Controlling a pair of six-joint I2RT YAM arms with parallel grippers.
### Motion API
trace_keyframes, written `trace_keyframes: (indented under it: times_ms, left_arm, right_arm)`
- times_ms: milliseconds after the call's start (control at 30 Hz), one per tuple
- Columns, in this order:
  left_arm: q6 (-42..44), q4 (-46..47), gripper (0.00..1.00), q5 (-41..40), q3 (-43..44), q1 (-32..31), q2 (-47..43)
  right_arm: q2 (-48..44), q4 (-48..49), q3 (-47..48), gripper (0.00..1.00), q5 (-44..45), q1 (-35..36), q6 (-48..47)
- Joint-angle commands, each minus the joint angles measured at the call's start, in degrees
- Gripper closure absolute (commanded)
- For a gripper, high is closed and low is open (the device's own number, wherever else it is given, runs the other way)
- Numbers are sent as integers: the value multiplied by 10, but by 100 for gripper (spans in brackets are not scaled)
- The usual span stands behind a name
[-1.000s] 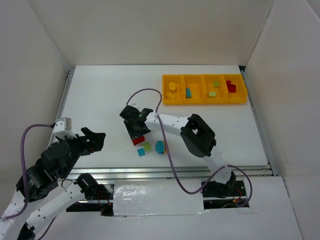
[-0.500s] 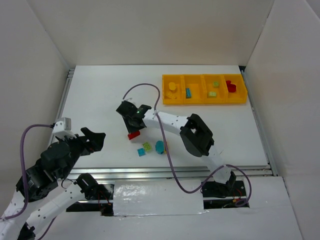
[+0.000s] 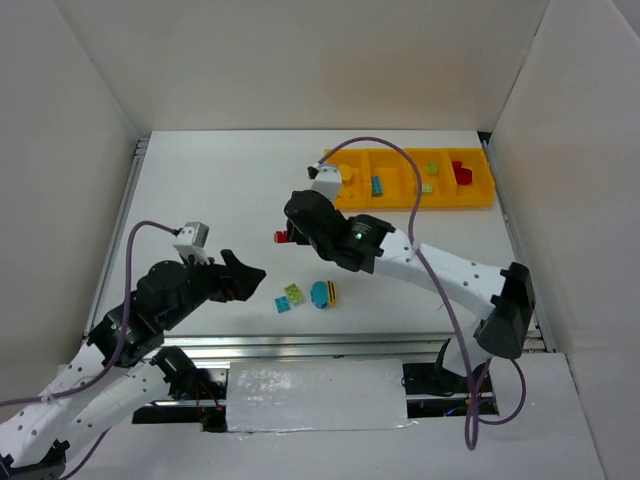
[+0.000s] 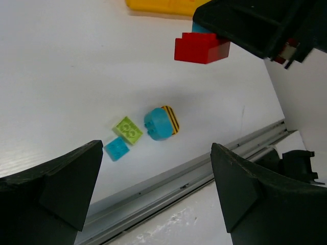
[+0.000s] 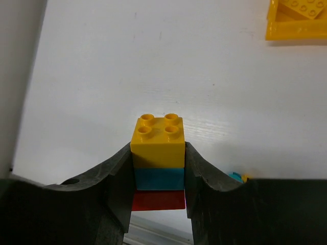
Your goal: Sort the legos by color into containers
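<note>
My right gripper [image 3: 289,236] is shut on a stacked lego [image 5: 158,171] with yellow on top, blue in the middle and red at the bottom. It holds the stack above the table. The left wrist view shows the stack's red part [image 4: 202,47]. My left gripper [image 3: 246,280] is open and empty, left of three loose legos: a small blue one [image 3: 283,305], a green one [image 3: 295,293] and a rounded blue one with a yellow side [image 3: 321,294]. The yellow tray of containers [image 3: 408,200] lies at the far right with yellow, blue, green and red legos sorted inside.
White walls close in the table on the left, back and right. A metal rail [image 4: 168,184] runs along the near edge. The right arm's purple cable [image 3: 400,160] arches over the tray. A tray corner shows in the right wrist view [image 5: 296,30].
My right gripper has lifted the stacked lego and carried it back and to the right. My left gripper has moved right, toward the loose legos.
</note>
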Motion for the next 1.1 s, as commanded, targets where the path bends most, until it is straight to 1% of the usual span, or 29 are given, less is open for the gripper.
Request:
trace_keyframes:
  times_ms: [0,33,133,167,267,367,433,500,700,867,1067]
  left_arm:
    - [29,120,0,77,16,0,32]
    - [35,146,1,102,17,0,39]
    - [49,201,2,143,18,0,66]
    - [53,214,3,174,16,0,76]
    - [50,241,3,194,13,0,94]
    - [49,251,5,197,11,0,108]
    - [48,250,10,199,11,0,117]
    - [47,246,12,203,12,0,129]
    - [47,247,13,212,7,0,142]
    - [50,254,13,212,5,0,139]
    - [54,264,19,215,6,-1,142]
  right_arm:
    - [-47,2,-42,100,59,31,47]
    - [-57,0,-49,100,60,42,50]
    - [-92,4,-75,100,61,57,62]
    - [-99,3,-78,100,62,59,63]
    - [-121,-1,-91,100,73,73,77]
    - [-135,3,-100,100,79,82,80]
    - [-138,5,-100,100,82,86,81]
    - [-136,2,-98,100,88,90,84]
    - [-149,5,-103,100,102,89,90]
    - [-161,18,-110,100,91,94,82]
    - [-162,34,-112,100,72,108,70]
